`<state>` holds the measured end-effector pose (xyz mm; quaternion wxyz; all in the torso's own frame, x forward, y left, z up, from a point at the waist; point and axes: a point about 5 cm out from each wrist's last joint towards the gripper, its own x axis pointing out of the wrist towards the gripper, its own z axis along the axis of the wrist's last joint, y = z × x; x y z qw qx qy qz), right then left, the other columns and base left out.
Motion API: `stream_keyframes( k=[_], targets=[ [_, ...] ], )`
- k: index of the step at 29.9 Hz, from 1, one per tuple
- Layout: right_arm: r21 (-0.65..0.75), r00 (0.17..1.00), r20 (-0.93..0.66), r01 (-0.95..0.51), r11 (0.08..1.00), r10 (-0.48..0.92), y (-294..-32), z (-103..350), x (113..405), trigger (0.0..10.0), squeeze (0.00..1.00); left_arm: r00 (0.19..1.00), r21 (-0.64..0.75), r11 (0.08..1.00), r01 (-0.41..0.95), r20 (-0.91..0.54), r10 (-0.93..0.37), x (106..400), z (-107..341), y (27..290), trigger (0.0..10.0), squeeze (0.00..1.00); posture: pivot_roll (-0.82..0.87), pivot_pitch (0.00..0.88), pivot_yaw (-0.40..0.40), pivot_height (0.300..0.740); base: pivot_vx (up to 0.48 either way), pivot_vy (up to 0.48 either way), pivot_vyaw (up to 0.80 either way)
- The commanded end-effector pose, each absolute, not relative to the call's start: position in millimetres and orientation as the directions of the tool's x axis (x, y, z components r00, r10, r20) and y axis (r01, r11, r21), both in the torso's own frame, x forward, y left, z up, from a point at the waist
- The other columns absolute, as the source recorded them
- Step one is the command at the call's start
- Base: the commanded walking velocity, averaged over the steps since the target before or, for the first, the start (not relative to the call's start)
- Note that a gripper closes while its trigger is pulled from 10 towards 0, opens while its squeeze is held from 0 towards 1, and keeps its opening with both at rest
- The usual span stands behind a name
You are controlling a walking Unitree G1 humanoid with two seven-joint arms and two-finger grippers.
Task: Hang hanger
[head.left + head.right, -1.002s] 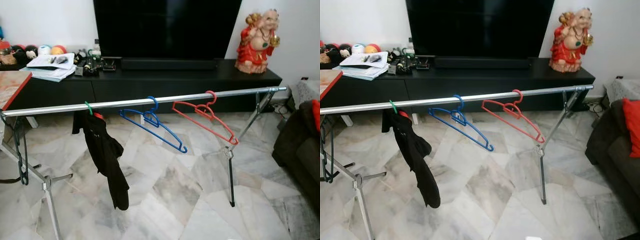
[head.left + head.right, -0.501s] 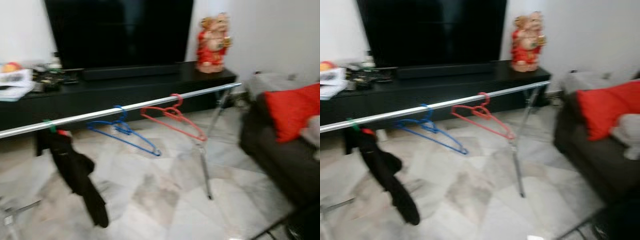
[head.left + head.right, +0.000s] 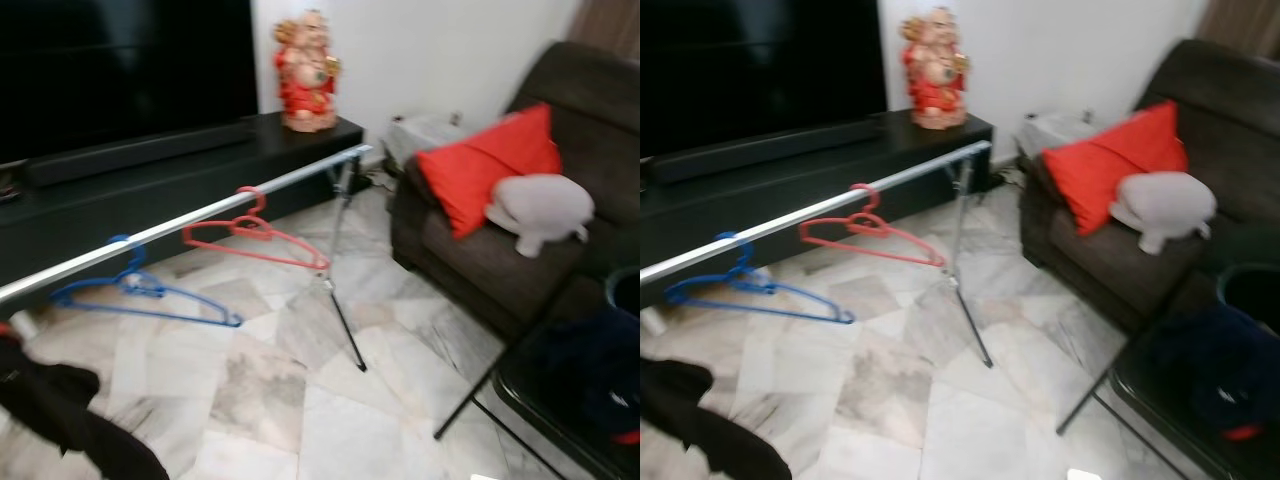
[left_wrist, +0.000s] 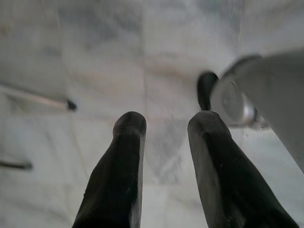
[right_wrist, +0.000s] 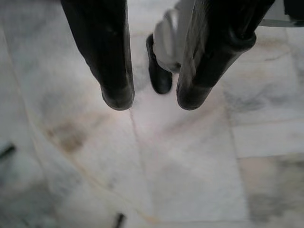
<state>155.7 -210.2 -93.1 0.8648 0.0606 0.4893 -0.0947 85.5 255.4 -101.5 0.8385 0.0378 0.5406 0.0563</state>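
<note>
A silver rail [image 3: 190, 222] of a clothes rack runs from the left edge up to its right end near the TV cabinet. A red hanger [image 3: 255, 240] and a blue hanger [image 3: 140, 296] hang on it, both bare. A black garment [image 3: 70, 425] hangs at the lower left. My left gripper [image 4: 166, 126] points down at the marble floor, open and holding nothing. My right gripper [image 5: 149, 99] also hangs over the floor, open with nothing between its fingers.
The rack's leg [image 3: 345, 330] stands on the marble floor [image 3: 330, 420]. A dark sofa [image 3: 480, 250] at the right carries a red cushion [image 3: 485, 165] and a grey soft toy [image 3: 540, 205]. A black frame with dark cloth [image 3: 570, 380] sits at lower right. A red figurine [image 3: 305, 70] stands on the black cabinet.
The whole picture has shifted: the camera has turned to the right, bringing the sofa and cushion into view and pushing the rack and garment to the left. The hangers stay on the rail.
</note>
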Motion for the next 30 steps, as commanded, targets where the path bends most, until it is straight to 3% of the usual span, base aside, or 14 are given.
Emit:
stream_keyframes(
  k=[1,8,30],
  targets=[
    [0.025,0.503,-0.859,0.223,0.974,-0.093,-203.7,-93.0,159.2,10.0,0.0,0.407,0.138,0.989,-0.048,-0.902,0.146,84.3,-100.3,260.2,10.0,0.0,0.09,0.0,0.008,0.74,0.0,0.0,-0.73],
    [0.035,0.509,-0.856,0.243,0.969,-0.096,-198.4,-93.1,160.9,10.0,0.0,0.405,0.146,0.988,-0.043,-0.902,0.15,85.4,-98.9,264.3,10.0,0.0,0.09,0.0,0.037,0.74,0.0,0.0,-0.72],
    [0.044,0.498,-0.864,0.223,0.974,-0.075,-195.8,-96.8,152.1,10.0,0.0,0.392,0.14,0.987,-0.074,-0.906,0.158,75.9,-99.9,266.5,10.0,0.0,0.12,0.0,0.027,0.74,0.0,0.0,-0.72]
  ],
)
